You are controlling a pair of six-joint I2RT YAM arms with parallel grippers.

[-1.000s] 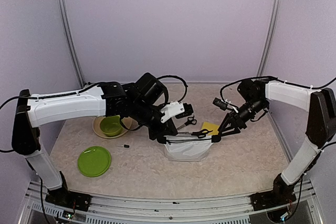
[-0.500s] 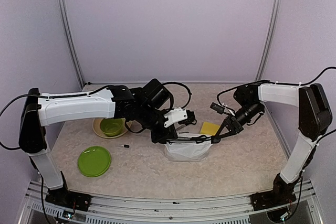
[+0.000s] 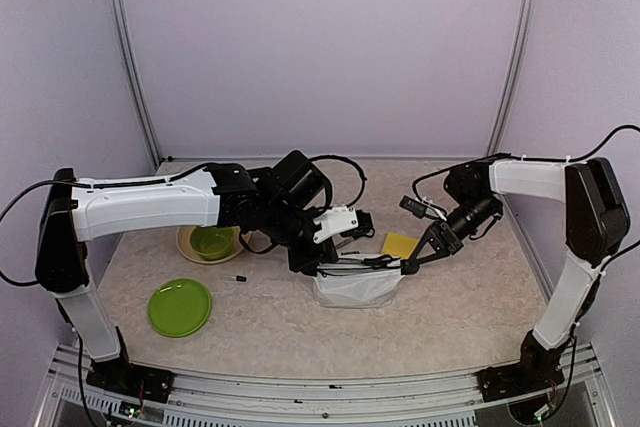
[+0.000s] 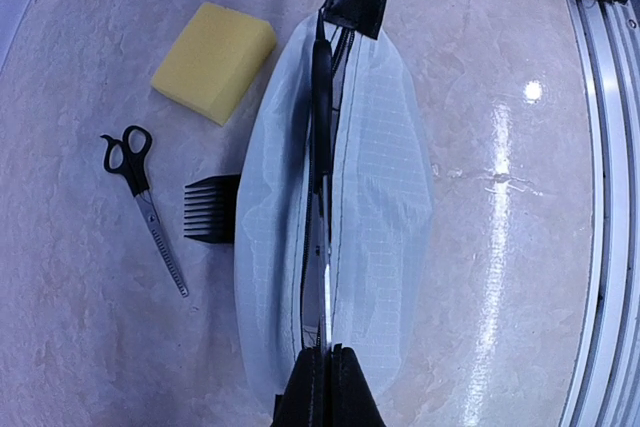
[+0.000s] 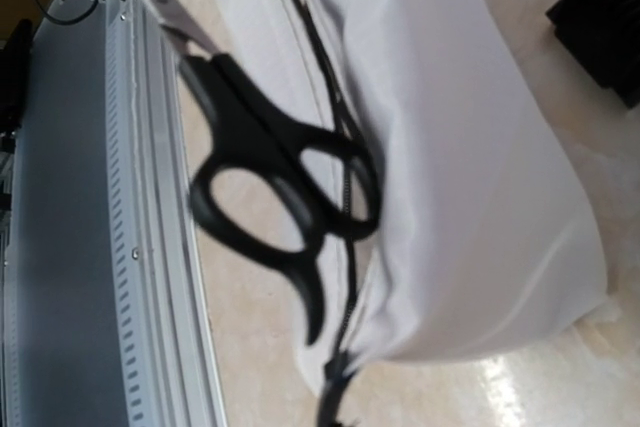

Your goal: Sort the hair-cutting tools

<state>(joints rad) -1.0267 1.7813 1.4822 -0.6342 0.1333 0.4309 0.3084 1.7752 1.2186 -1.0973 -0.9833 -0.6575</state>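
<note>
Tightly pinched together, the left gripper (image 4: pixel 322 372) has its fingers closed on the blades of the first scissors, above the white pouch (image 4: pixel 385 187), with no gap showing between them. Opposite, the right gripper (image 4: pixel 350 2) is likewise clamped, on the far black end of the pouch, which it alone holds.

Held above the open zip is the first scissors (image 4: pixel 320 117), steel blades pointing toward the left fingers and black handle toward the right ones. In the right wrist view the finger rings sit over the zip edge at that end, outside the fabric.

On the side of the pouch away from the arm bases, the comb guard (image 4: pixel 212 209) rests on the table (image 4: pixel 80 347), touching the pouch wall or nearly so. Just beyond it lies the second scissors (image 4: pixel 145 212), flat, its rings toward the yellow sponge (image 4: pixel 213 57), which sits near the pouch's far end.

Further out, in the top view, the thin black pin (image 3: pixel 237 278) lies alone between the pouch and the green bowl (image 3: pixel 212 240). The green plate (image 3: pixel 180 307) sits nearer the arm bases, well apart from the pouch.
</note>
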